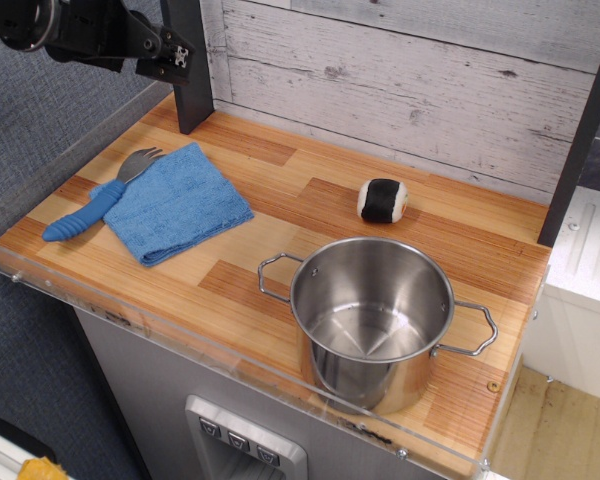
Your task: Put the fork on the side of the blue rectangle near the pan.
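Beside towel's (172, 203) far edge, fork (98, 200), seemingly overlapping.

arm (90, 35) cropped at top edge, fingers partly in frame

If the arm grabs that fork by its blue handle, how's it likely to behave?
The fork probably stays stiff: metal head, thick handle. The ribs on the handle should help grip, so slipping seems unlikely. It looks light and lies flat, its head resting on the towel edge, so lifting may tug the cloth slightly. Rolling seems unlikely.
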Motion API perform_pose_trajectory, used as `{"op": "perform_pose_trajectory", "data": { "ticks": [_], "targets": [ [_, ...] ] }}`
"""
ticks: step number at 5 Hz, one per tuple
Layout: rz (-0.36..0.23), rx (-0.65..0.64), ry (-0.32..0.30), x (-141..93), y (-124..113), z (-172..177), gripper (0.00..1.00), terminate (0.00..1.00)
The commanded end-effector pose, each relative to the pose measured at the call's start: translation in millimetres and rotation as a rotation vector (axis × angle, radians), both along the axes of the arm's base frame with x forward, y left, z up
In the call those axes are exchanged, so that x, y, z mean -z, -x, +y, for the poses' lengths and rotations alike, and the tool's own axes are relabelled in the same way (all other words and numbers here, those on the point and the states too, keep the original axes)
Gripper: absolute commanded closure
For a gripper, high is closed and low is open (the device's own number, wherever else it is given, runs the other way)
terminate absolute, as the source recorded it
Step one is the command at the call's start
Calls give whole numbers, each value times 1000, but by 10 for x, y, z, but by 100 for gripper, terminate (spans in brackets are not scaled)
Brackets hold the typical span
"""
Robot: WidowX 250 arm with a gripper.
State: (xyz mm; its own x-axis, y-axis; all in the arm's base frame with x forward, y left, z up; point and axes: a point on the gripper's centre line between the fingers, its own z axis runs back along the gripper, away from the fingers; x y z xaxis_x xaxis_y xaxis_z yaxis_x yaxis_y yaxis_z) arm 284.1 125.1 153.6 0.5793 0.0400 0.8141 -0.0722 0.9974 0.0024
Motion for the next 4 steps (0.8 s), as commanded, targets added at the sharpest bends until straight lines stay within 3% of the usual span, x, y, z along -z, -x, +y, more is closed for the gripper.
{"op": "perform_pose_trajectory", "data": {
  "ticks": [1, 2, 3, 4],
  "targets": [
    [0, 0, 0, 0, 0, 0, 0, 0],
    [8, -27, 11, 61, 182, 138, 0, 0],
    [52, -51, 5, 125, 362, 193, 0, 0],
    [160, -87, -36, 212, 490, 322, 0, 0]
  ]
}}
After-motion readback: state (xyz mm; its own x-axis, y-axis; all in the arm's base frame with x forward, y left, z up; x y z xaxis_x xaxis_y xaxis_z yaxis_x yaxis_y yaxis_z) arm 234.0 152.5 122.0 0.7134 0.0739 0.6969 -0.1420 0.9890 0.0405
